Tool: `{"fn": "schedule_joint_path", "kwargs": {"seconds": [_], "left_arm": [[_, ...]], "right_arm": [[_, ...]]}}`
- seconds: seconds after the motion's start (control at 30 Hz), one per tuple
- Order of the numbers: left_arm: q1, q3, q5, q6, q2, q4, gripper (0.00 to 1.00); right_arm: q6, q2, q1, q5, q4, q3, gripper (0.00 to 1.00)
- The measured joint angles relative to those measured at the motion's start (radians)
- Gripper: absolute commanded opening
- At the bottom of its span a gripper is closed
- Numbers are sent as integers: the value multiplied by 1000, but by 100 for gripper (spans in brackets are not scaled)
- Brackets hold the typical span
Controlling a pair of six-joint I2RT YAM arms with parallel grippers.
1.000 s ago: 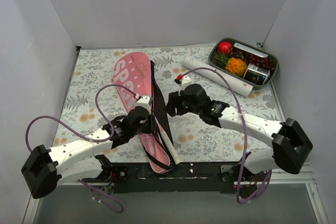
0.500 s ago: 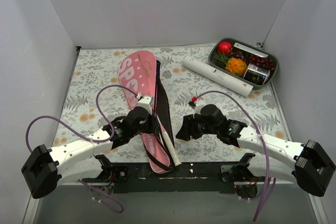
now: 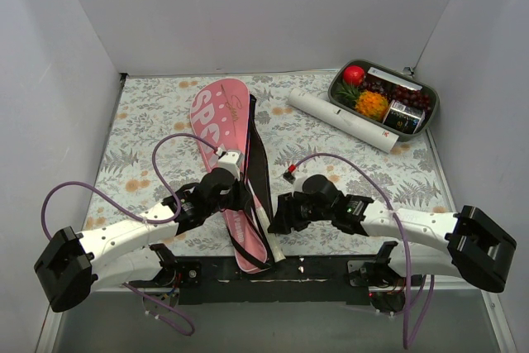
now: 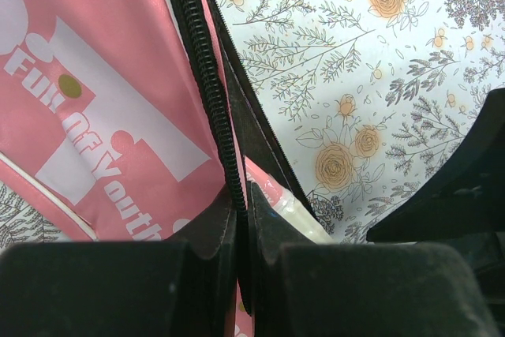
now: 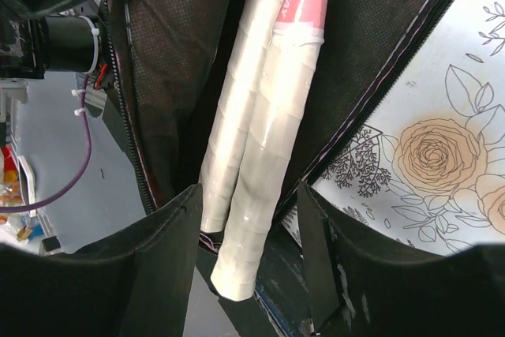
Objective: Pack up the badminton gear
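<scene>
Floral cloth (image 3: pixel 149 121): racket handles (image 5: pixel 252 187) in bag (image 3: pixel 216 117)

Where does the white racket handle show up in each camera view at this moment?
Top external: white racket handle pokes from the pink bag's near end, bottom centre.
Left wrist: pale sliver right of the zipper, lower centre.
Right wrist: centre, two wrapped grips side by side.
Shared landmark: the bag's black zipper edge.

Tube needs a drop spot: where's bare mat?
Free: mat left of the pink bag to the wall; right-hand strip nearer than the tube and tray. Crowded: near centre, left fingers and right fingers at the bag's handle end.
</scene>
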Motion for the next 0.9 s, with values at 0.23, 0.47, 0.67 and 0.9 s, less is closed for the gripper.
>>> {"fn": "schedule_joint_path", "kwargs": {"seconds": [0.23, 0.47, 0.67, 0.9], "left_arm": [[0, 0, 2, 6, 0, 0, 0], [0, 0, 3, 7, 0, 0, 0], [0, 0, 5, 7, 0, -1, 0], [1, -14, 8, 6, 0, 16, 0]], "right_arm": [[10, 66, 30, 3, 36, 0, 55], [18, 129, 63, 19, 52, 2, 39], [50, 165, 84, 32, 65, 13, 11], [74, 192, 101, 40, 67, 77, 1]]}}
